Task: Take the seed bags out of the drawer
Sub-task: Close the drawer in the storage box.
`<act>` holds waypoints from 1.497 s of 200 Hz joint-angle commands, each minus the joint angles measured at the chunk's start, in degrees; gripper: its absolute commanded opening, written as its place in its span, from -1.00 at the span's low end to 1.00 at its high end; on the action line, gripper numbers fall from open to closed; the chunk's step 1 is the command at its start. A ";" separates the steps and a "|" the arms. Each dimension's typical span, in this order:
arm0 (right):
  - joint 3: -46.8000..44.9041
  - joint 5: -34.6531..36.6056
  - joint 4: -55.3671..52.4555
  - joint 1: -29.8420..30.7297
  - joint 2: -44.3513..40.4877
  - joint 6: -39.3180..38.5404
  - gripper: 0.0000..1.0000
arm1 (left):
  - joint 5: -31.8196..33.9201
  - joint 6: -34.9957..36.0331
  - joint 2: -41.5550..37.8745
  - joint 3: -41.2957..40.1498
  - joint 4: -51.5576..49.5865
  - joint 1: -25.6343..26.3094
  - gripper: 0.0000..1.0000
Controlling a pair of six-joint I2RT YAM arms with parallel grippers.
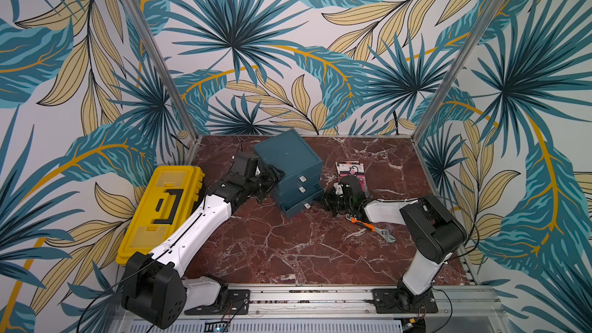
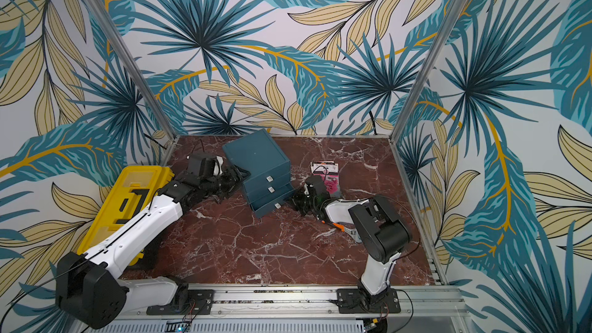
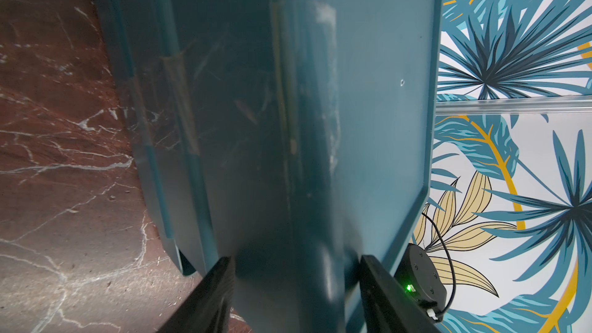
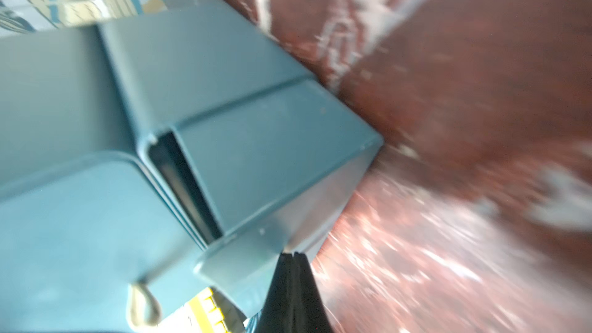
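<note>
Teal drawer unit [image 1: 288, 155], yellow toolbox [image 1: 160, 206], red-brown white-veined table [image 1: 288, 251] — pink seed bags [image 1: 347, 167].

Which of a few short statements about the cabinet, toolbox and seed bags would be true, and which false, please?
1. The yellow plastic toolbox is closed. True.
2. All drawers of the teal plastic three-drawer cabinet are shut. False: the bottom drawer sticks out.
3. The glossy flower-printed seed bags lie on the red marble table. True.
4. The right gripper has its fingers spread wide. False: they are pressed together.
</note>
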State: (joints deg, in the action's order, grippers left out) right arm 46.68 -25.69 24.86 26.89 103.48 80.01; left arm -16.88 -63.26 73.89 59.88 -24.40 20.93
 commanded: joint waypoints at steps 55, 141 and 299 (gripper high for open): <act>3.57 2.64 9.47 1.89 8.74 8.74 -1.00 | 0.23 1.39 -0.83 -2.82 -6.37 0.54 0.30; 5.62 6.68 16.88 3.76 12.48 14.81 -1.00 | -0.15 1.48 -2.25 -3.28 -7.19 0.53 0.31; 1.61 12.76 -36.26 2.31 -22.77 -21.06 -0.75 | 7.65 6.13 -11.60 4.18 -18.71 -0.16 0.56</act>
State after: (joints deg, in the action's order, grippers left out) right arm 46.33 -17.58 10.44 29.87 88.23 75.09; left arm -12.97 -60.45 65.82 59.31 -35.22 20.95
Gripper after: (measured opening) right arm 0.071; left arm 0.760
